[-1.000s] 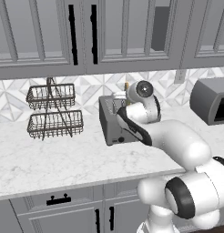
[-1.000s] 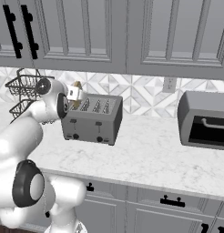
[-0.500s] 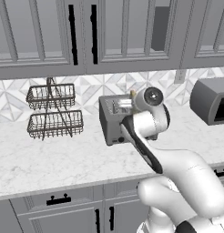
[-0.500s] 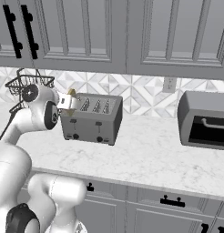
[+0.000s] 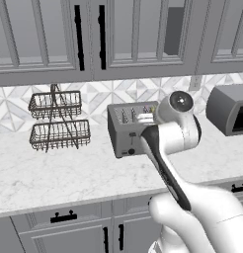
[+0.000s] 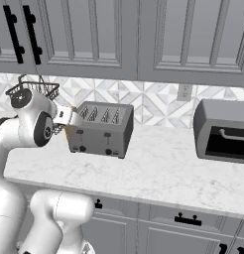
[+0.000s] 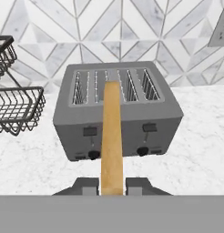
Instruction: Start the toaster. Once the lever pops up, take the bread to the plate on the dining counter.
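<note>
Bread (image 7: 112, 136) is out of the toaster (image 7: 117, 113), pinched edge-on between the gripper's (image 7: 112, 185) two fingertips and held in the air in front of the toaster, so toasting and pickup look done; carrying it to the plate on the dining counter is left. Wire basket rack (image 5: 57, 121) stands left. Arm is folded back, hand pulled near, off the toaster's front left corner, and pointing back at it.

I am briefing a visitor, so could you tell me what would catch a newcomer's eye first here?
The orange-brown bread, held edge-on in the gripper in front of the toaster, stands out first. Next comes the two-tier wire basket on the marble counter left of the toaster, against the patterned tiles.
</note>
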Motion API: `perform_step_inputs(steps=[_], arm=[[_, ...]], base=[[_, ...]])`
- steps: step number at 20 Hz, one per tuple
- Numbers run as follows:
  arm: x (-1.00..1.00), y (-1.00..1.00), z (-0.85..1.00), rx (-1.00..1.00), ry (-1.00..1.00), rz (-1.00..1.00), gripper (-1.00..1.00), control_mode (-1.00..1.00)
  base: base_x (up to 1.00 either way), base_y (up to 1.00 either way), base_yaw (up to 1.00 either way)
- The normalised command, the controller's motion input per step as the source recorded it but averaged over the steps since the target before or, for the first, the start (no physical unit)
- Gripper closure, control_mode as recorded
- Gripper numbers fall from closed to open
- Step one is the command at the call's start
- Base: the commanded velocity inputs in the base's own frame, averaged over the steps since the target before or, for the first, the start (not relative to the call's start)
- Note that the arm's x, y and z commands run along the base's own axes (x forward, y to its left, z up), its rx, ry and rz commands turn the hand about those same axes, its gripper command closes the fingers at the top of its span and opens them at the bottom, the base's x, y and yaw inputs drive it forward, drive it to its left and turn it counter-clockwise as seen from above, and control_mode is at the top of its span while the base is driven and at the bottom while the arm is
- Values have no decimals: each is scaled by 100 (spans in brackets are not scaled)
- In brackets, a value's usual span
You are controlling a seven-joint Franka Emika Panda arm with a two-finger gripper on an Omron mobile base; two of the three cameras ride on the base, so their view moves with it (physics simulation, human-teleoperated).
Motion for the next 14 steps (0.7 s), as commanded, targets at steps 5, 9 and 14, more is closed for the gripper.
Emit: perform_step_inputs(steps=[5, 9, 14], arm=[[-67, -34, -9, 0, 0, -3, 100, -100], [-36, -55, -1, 1, 0, -4, 100, -100], [-27, -29, 0, 0, -2, 0, 100, -100]], base=[[0, 0, 0], [0, 0, 0], [0, 0, 0]])
